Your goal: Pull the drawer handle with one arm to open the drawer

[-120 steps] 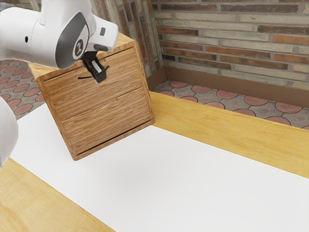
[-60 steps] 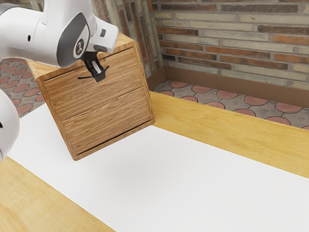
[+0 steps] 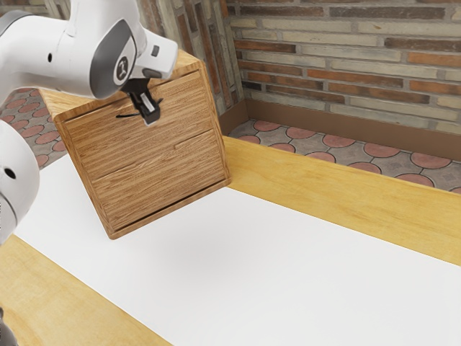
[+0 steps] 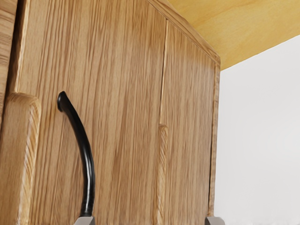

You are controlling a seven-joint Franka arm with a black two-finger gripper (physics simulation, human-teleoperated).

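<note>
While the white Franka arm leans in from the exterior view's left, its black gripper (image 3: 149, 109) is parked right up against the top drawer (image 3: 176, 97) of a small wooden two-drawer cabinet (image 3: 155, 180). The cabinet sits skewed on a white mat (image 3: 274, 274) laid over the wooden table (image 3: 360, 194), with a brick wall behind. The thin black drawer handle (image 3: 127, 114) pokes out just beside the fingers, on the side toward the exterior view's left. The drawer looks flush with the cabinet to me, so I'd call it shut, nothing pulled yet.

The wrist view is way more useful. The curved handle (image 4: 84, 150) arcs across the oak-grain drawer front (image 4: 126, 93), and one end of it runs right down to a grey fingertip (image 4: 84, 220). The other fingertip sits well apart, over by the cabinet's edge. So the jaws are spread wide and gripping nothing. The handle is at one finger, not pinched between both.

My take on doing this bit well: shift the hand sideways so the middle of the bar sits between the fingers, not its end, then close across it before pulling. Pull straight out along the drawer's travel, square to that skewed front. Otherwise I'd guess the fingers slide off the curve, or the whole cabinet drags across the mat instead of opening.
</note>
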